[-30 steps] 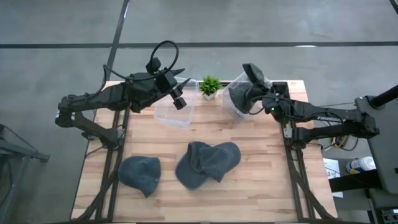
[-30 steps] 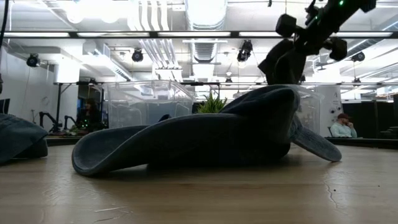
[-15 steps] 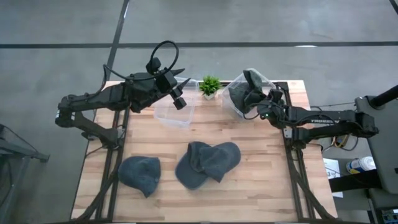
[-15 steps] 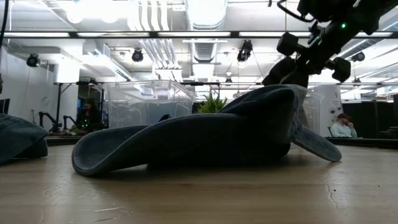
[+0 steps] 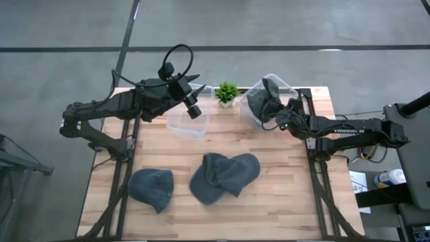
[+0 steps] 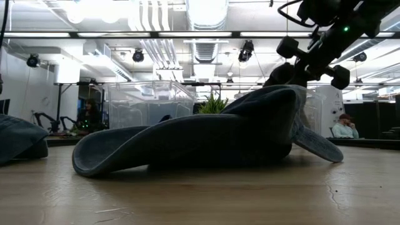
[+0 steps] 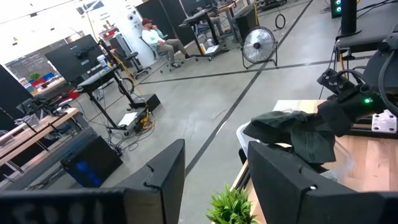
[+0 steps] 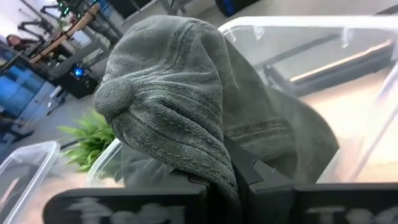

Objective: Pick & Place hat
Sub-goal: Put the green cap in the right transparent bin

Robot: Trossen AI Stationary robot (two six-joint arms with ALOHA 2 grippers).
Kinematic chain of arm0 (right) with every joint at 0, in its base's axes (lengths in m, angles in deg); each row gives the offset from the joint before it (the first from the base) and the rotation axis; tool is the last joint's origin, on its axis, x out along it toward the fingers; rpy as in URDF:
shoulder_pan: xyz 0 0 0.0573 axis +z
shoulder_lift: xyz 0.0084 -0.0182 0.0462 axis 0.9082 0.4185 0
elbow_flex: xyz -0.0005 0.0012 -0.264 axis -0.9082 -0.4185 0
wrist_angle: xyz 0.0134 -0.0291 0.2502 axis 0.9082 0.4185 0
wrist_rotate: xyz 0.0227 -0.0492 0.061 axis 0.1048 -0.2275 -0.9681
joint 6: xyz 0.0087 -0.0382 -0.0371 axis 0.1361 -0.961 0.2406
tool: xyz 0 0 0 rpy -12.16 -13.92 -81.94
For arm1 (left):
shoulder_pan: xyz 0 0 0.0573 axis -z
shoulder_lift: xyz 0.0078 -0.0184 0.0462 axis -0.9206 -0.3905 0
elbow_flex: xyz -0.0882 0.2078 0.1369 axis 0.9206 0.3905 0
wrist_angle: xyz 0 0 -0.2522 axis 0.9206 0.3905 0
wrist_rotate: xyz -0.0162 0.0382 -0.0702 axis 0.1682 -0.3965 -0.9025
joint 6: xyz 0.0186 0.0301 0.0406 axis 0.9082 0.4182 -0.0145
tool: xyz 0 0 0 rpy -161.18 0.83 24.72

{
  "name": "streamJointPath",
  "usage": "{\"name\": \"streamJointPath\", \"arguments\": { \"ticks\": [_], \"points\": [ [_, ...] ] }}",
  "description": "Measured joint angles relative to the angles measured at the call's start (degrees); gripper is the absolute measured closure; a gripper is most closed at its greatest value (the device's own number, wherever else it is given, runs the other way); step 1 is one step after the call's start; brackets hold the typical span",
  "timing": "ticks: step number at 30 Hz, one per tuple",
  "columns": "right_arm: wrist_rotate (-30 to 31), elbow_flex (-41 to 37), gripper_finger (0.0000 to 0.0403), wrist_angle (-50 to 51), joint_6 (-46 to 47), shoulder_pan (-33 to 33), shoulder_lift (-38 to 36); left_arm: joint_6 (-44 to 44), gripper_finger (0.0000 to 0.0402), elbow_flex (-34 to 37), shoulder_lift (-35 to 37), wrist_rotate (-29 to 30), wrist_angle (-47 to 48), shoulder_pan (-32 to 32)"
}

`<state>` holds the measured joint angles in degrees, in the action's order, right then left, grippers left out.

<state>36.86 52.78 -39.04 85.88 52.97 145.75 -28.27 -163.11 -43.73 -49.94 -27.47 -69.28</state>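
A grey hat (image 5: 264, 99) hangs from my right gripper (image 5: 277, 117) in the mouth of a clear bin (image 5: 250, 94) at the table's far right. In the right wrist view the hat (image 8: 174, 99) covers most of the fingers, which are shut on it. Three more grey hats lie flat on the wood: one near left (image 5: 151, 188) and two overlapping in the middle (image 5: 225, 176). The low view shows the overlapping pair (image 6: 206, 140) up close. My left gripper (image 5: 193, 109) is open and holds nothing; it hovers above a second clear bin (image 5: 190, 119) just left of the table's centre. My right gripper is shut on a fold of the hat's fabric (image 8: 214, 158), which drapes over the fingertips (image 8: 249, 171) and hides the place of contact. The fingers slant down from the table's right side. The hat bunches in front of them, its lower part inside the bin's rim (image 8: 292, 25).
A small potted plant (image 5: 226, 93) stands between the two bins at the far edge. Bare wood lies between the bins and the hats on the table. A seated person (image 7: 155, 37) shows in the room beyond the table.
My right gripper has come down and a little toward the table's left, and the hat it holds has sunk lower into the right bin. The left arm and the hats on the table have kept still.
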Motion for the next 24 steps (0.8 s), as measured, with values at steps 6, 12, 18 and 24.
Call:
{"name": "streamJointPath", "arguments": {
  "ticks": [6,12,18,24],
  "points": [
    [-6.2,0.1,0.0358,-0.6,-1.5,0.0,0.0,-0.2,0.0234,0.6,0.0,-0.4,-0.1,0.0],
    [-9.5,0.1,0.0295,-0.7,-2.1,0.0,-0.1,-0.8,0.0234,1.9,0.0,-1.2,-0.1,0.0],
    [-12.8,0.1,0.0216,-0.8,-2.1,-0.1,-0.5,-1.2,0.0234,2.0,0.0,-1.3,0.0,0.0],
    [-13.3,1.2,0.0142,-0.6,-3.9,-0.1,-2.3,-1.2,0.0234,2.0,0.2,-1.3,0.0,0.0]
  ]
}}
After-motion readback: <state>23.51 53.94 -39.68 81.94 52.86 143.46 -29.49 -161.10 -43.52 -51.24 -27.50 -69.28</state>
